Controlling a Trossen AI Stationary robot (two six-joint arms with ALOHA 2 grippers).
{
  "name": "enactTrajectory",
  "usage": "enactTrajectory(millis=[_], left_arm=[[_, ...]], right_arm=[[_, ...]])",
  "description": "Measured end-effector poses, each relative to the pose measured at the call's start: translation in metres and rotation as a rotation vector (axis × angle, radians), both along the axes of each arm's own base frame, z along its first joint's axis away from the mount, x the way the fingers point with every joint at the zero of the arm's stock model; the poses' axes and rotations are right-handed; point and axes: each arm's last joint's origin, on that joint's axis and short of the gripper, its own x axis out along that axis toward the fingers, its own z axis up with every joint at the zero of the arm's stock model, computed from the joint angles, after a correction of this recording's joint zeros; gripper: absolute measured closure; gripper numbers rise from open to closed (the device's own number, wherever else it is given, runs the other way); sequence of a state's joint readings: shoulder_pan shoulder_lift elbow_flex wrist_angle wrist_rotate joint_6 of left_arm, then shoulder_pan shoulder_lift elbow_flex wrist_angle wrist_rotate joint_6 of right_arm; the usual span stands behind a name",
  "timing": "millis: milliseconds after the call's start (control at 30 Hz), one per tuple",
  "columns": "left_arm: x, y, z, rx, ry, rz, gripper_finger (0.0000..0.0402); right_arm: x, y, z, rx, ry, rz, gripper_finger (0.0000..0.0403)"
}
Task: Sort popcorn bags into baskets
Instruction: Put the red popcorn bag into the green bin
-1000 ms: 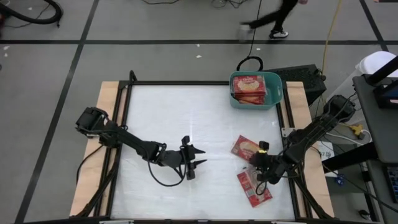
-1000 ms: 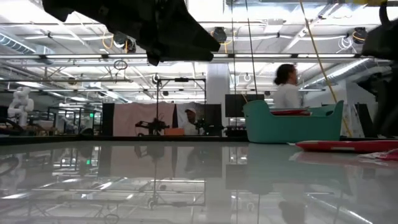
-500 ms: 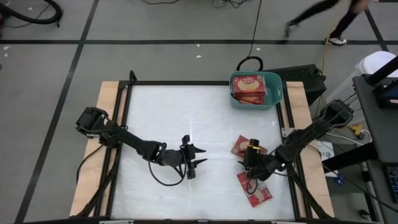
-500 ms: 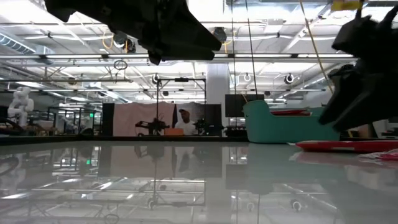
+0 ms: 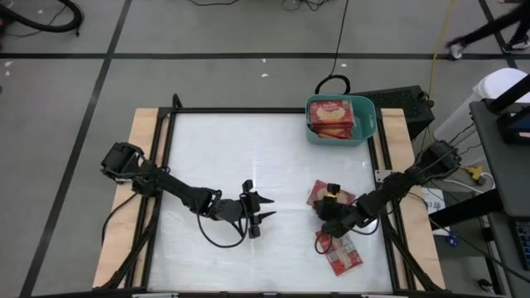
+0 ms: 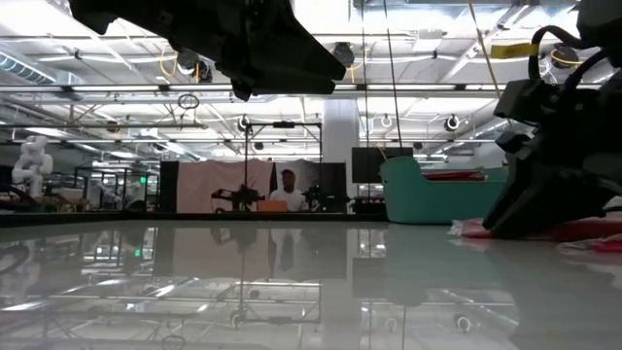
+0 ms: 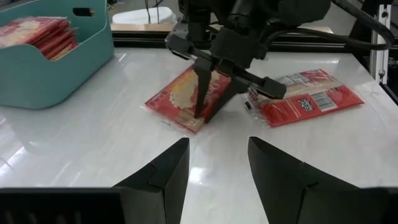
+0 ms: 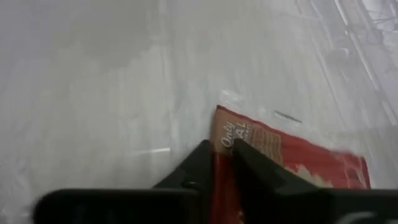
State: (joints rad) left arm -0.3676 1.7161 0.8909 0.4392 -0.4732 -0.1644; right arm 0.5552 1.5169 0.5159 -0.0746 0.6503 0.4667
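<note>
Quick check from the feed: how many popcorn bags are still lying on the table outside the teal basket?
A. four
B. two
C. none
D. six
B: the high view shows two popcorn bags out on the table, one partly under the right tool and one nearer the front edge; the others sit in the teal basket.

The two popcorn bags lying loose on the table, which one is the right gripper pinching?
The bag showing its yellow-tan picture, the one nearer the teal basket. The right gripper is closed on its edge; the other bag, barcode panel up, lies untouched beside it.
</note>
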Motion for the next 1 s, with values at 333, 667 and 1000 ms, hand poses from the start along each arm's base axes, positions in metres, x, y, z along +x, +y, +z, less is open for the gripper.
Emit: enactTrajectory(millis=[333, 667, 1000], left_arm=[[0.000, 0.000, 0.000, 0.002, 0.001, -0.001, 0.0231], [0.000, 0.000, 0.000, 0.001, -0.001, 0.000, 0.0231], [0.014, 0.002, -0.017, -0.018, -0.058, 0.011, 0.0231]], right_arm=[[0.007, 0.005, 0.004, 0.027, -0.031, 0.126, 0.0401], [0.008, 0.026, 0.009, 0.114, 0.019, 0.538, 0.0392], [-0.020, 0.031, 0.022, 0.242, 0.078, 0.359, 0.0302]])
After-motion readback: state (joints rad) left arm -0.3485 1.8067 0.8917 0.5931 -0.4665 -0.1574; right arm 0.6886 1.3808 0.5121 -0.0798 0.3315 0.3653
